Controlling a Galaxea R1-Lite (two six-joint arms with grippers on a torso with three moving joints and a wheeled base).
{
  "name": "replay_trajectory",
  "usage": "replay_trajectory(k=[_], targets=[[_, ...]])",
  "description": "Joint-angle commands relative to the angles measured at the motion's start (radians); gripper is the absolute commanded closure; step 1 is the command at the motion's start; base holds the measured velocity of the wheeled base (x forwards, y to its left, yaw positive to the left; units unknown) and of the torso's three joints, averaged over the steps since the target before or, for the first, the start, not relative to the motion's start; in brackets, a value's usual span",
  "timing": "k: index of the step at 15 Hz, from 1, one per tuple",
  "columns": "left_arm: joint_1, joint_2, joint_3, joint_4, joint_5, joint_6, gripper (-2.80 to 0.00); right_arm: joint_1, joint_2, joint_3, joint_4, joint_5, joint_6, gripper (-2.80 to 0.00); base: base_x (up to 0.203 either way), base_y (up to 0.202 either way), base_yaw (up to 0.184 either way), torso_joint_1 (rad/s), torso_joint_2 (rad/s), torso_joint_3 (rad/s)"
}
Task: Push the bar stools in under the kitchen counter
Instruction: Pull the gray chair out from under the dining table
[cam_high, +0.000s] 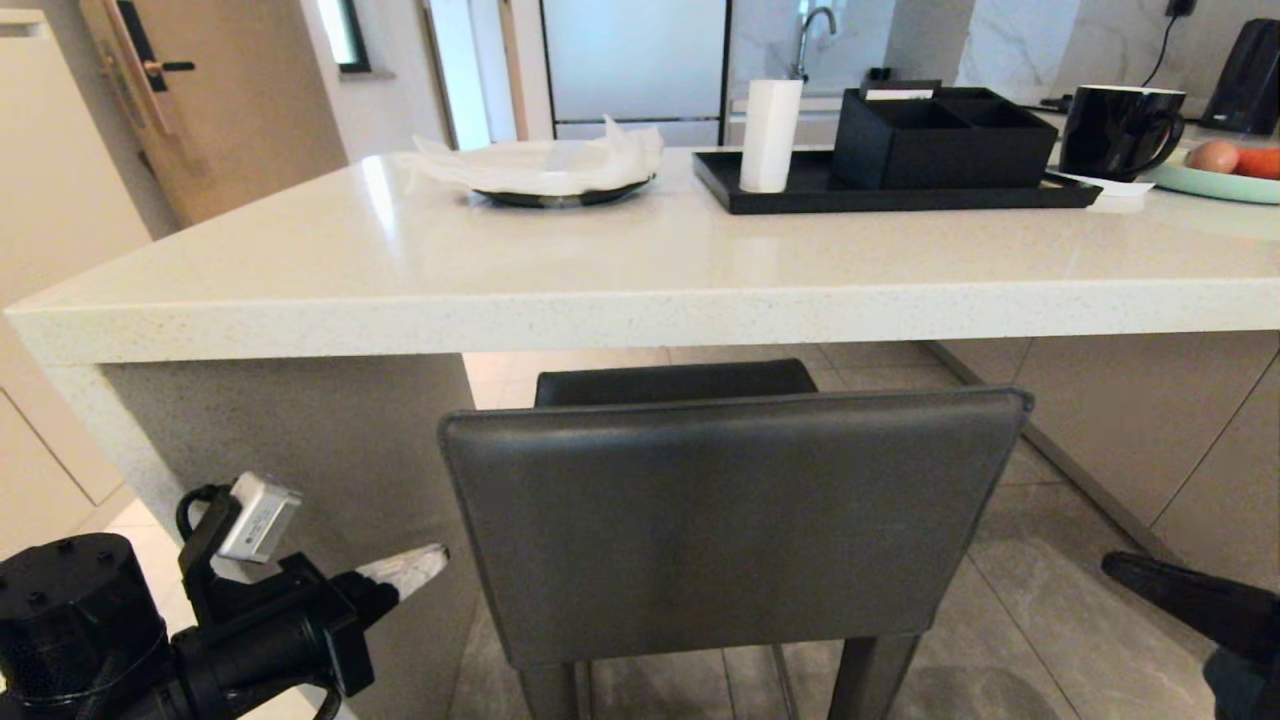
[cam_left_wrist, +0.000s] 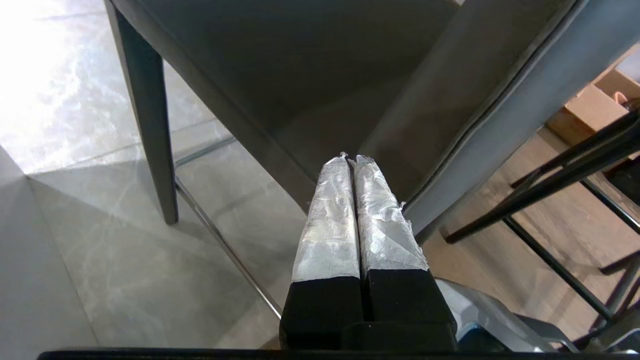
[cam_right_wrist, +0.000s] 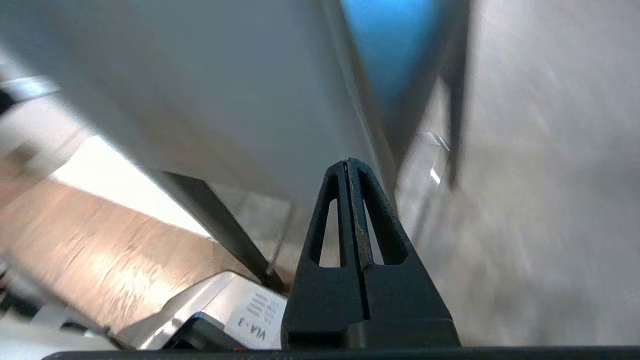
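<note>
The grey stool (cam_high: 735, 520) stands before the bench (cam_high: 640, 300), backrest toward me, its long axis parallel to the bench edge, seat partly under the slab. My left gripper (cam_high: 425, 562), closed and empty, points at the backrest's left edge; my right gripper (cam_high: 1115, 566), closed and empty, sits low right.

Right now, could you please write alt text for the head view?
A grey leather bar stool stands before the white kitchen counter, its seat partly under the top. The shut left gripper points at its back; the right gripper sits lower right.
</note>
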Motion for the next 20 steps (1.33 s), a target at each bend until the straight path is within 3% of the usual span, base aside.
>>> replay_trajectory(k=[1, 4, 8, 9, 10, 14, 16, 18, 20], targets=[[0.000, 0.009, 0.024, -0.009, -0.008, -0.001, 0.00, -0.047, 0.075, -0.009, -0.036, 0.174, -0.027, 0.00, 0.000, 0.000, 0.000, 0.000, 0.00, 0.000], [0.001, 0.009, 0.003, -0.009, -0.042, -0.001, 0.00, -0.057, 0.098, -0.008, -0.046, 0.295, -0.046, 0.00, 0.000, 0.000, 0.000, 0.000, 0.00, 0.000], [0.007, 0.014, -0.038, -0.009, -0.048, 0.000, 0.00, -0.061, 0.140, 0.000, -0.064, 0.324, -0.054, 0.00, 0.000, 0.000, 0.000, 0.000, 0.00, 0.000], [0.006, 0.028, -0.037, -0.009, -0.047, 0.003, 0.00, -0.067, 0.149, -0.002, -0.079, 0.322, -0.057, -0.11, 0.000, 0.000, 0.000, 0.000, 0.00, 0.000], [0.007, 0.034, -0.047, -0.009, -0.049, 0.002, -2.80, -0.077, 0.153, -0.004, -0.081, 0.320, -0.056, -2.80, 0.000, 0.000, 0.000, 0.000, 0.00, 0.000], [0.020, 0.030, -0.036, -0.009, -0.098, -0.001, -2.80, -0.131, 0.210, -0.024, -0.089, 0.381, -0.072, -2.80, 0.000, 0.000, 0.000, 0.000, 0.00, 0.000], [0.057, 0.014, -0.034, -0.009, -0.198, -0.002, -2.80, -0.134, 0.250, -0.047, -0.099, 0.419, -0.092, -2.80, 0.000, 0.000, 0.000, 0.000, 0.00, 0.000], [0.115, -0.003, -0.034, -0.009, -0.320, -0.001, -2.80, -0.135, 0.268, -0.050, -0.100, 0.511, -0.092, -2.80, 0.000, 0.000, 0.000, 0.000, 0.00, 0.000], [0.185, 0.002, -0.055, -0.009, -0.391, -0.001, -2.80, -0.138, 0.309, -0.061, -0.113, 0.513, -0.095, -2.80, 0.000, 0.000, 0.000, 0.000, 0.00, 0.000]])
